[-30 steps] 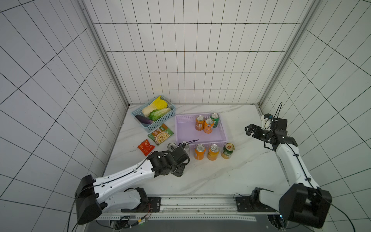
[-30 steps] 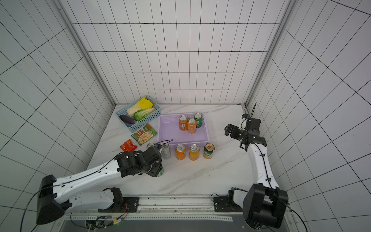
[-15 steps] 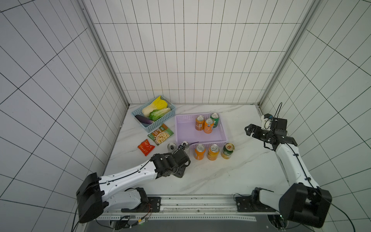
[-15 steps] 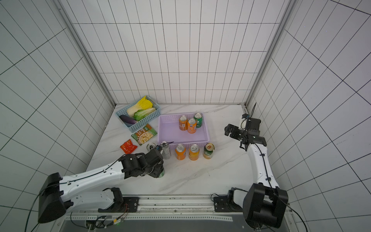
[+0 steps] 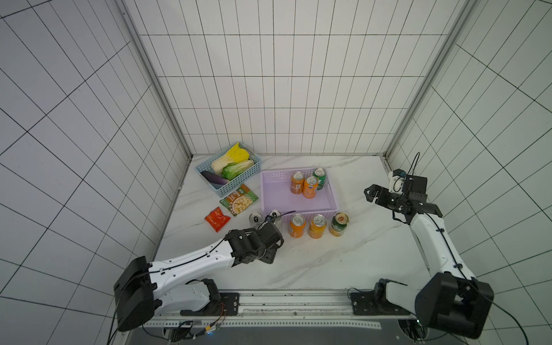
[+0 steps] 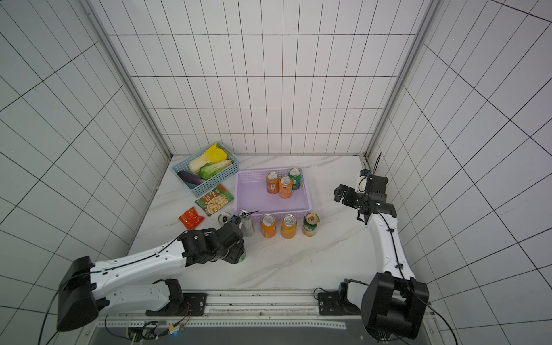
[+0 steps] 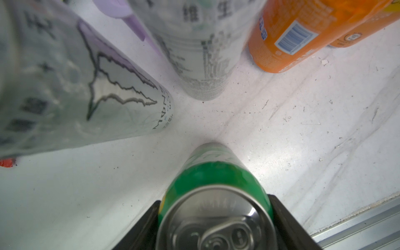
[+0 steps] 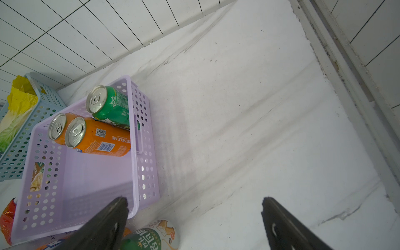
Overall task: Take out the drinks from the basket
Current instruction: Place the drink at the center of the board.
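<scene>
Before the lilac perforated plastic basket (image 5: 280,197), left gripper (image 7: 214,200) brackets an upright green metal can (image 7: 214,173), likely joining the unloaded row (image 5: 317,226); gripped or released, cannot tell. Right gripper (image 8: 193,201) gapes empty; three cans (image 5: 310,185) stand inside.

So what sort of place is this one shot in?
Most likely a purpose-built robot test cell rather than a real kitchen. White tiled walls box in a marble-look tabletop, and the left arm and right arm are mounted on a metal rail along its front edge.

Three cans (image 5: 310,186) upright in lilac basket (image 5: 276,198); six outside.
</scene>
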Robot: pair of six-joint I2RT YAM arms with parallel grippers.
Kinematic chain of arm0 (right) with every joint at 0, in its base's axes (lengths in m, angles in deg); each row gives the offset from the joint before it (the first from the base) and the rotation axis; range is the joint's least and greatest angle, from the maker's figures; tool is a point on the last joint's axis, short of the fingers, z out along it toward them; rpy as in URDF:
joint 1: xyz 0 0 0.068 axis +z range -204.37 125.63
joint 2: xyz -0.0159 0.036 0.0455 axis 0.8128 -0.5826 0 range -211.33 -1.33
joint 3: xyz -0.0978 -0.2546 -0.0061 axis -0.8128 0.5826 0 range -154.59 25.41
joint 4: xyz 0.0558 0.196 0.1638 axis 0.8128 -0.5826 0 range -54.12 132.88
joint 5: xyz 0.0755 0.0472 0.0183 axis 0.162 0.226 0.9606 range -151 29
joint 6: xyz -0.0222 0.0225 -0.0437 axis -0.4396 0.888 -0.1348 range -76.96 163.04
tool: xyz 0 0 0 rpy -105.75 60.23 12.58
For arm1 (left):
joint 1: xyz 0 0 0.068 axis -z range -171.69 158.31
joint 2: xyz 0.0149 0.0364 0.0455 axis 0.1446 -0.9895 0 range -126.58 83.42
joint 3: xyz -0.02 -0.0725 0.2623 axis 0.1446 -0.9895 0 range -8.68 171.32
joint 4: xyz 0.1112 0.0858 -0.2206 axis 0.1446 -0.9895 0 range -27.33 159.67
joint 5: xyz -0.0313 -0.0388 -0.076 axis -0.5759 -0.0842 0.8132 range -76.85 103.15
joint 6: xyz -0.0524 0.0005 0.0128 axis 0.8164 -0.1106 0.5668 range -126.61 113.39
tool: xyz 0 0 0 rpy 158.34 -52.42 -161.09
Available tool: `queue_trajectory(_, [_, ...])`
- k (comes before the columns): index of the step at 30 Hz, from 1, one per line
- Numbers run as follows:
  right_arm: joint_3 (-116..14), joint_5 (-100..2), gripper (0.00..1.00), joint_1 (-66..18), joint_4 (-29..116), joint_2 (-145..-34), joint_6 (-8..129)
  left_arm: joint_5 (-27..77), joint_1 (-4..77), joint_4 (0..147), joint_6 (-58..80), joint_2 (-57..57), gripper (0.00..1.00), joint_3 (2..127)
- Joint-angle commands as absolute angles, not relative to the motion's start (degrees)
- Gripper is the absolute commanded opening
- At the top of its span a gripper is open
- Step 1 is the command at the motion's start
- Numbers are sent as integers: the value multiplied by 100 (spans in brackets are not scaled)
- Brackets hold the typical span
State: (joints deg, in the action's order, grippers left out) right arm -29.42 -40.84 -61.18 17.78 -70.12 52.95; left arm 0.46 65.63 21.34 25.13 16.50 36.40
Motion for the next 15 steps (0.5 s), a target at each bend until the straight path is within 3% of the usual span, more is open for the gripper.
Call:
queue_trajectory(1, [-2802, -4165, 100, -6192, 1797, -6998, 5284, -118, 6579, 2298, 2518, 1688, 72, 3627])
queue_trajectory(15, [-2801, -4134, 99, -6192, 1804, -6979, 5288, -138, 6572, 1203, 2015, 1824, 93, 4849])
